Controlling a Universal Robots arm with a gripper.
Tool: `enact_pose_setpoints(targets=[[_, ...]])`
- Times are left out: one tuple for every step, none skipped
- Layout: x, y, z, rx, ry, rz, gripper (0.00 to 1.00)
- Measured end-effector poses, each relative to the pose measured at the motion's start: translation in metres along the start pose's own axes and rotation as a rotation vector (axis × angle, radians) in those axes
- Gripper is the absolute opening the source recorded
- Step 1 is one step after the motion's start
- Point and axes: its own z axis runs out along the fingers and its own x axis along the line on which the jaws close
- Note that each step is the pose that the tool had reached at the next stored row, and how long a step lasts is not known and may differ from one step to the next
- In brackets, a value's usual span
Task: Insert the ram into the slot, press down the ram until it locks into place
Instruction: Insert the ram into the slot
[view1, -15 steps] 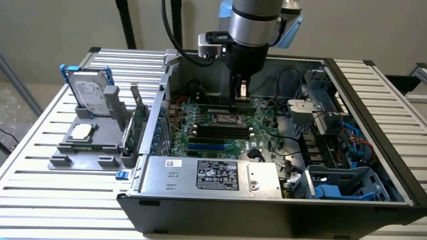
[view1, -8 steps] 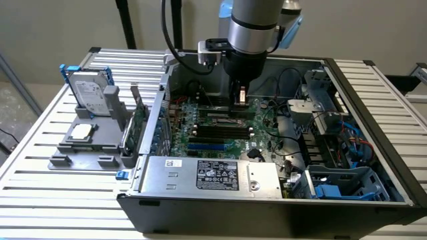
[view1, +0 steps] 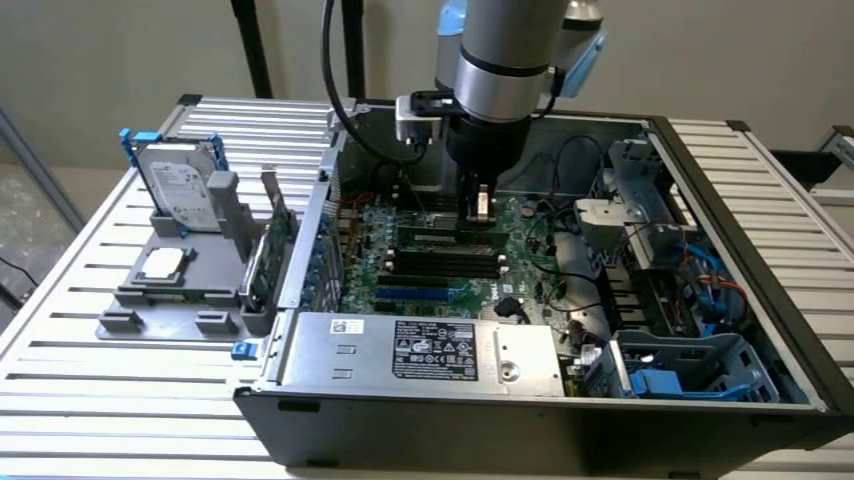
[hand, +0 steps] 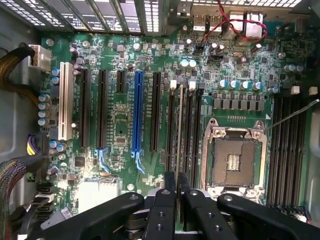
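Two-fingered clamp of the gripper (hand: 177, 186) on the ram (hand: 179, 130), edge-up over the slot (hand: 182, 150).
Grips the near end tightly; long axis straight ahead of the fingertips (hand: 170, 182), in line with the slot directly under them, just beside the bare processor socket (hand: 234, 162). Cannot tell if seated. Below the gripper, green motherboard (hand: 120, 125) inside an open computer case (view1: 534, 425) on a white slatted table (view1: 120, 400); beige wall (view1: 107, 50) behind the arm (view1: 505, 60).
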Motion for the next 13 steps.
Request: enact_pose_setpoints(targets=[[0.000, -0.0001, 0.0018, 0.0000, 0.0000, 0.000, 0.13], [0.000, -0.0001, 0.0037, 0.0000, 0.0000, 0.001, 0.13], [0.001, -0.0001, 0.0054, 0.0000, 0.0000, 0.001, 0.13], [0.001, -0.0002, 0.0072, 0.0000, -0.0001, 0.001, 0.13], [0.001, -0.0003, 0.0090, 0.0001, -0.0001, 0.001, 0.13], [0.001, -0.0003, 0.0110, 0.0000, -0.0001, 0.001, 0.13], [0.001, -0.0004, 0.0127, 0.0000, -0.0001, 0.001, 0.13], [0.001, -0.0004, 0.0144, 0.0000, -0.0001, 0.001, 0.13], [0.002, -0.0005, 0.0164, 0.0000, -0.0001, 0.001, 0.13], [0.002, -0.0006, 0.0182, 0.0000, -0.0001, 0.001, 0.13], [0.002, -0.0006, 0.0200, 0.0000, 0.0000, 0.001, 0.13], [0.002, -0.0007, 0.0218, 0.0000, -0.0001, 0.001, 0.13], [0.002, -0.0008, 0.0236, 0.0000, -0.0001, 0.001, 0.13]])
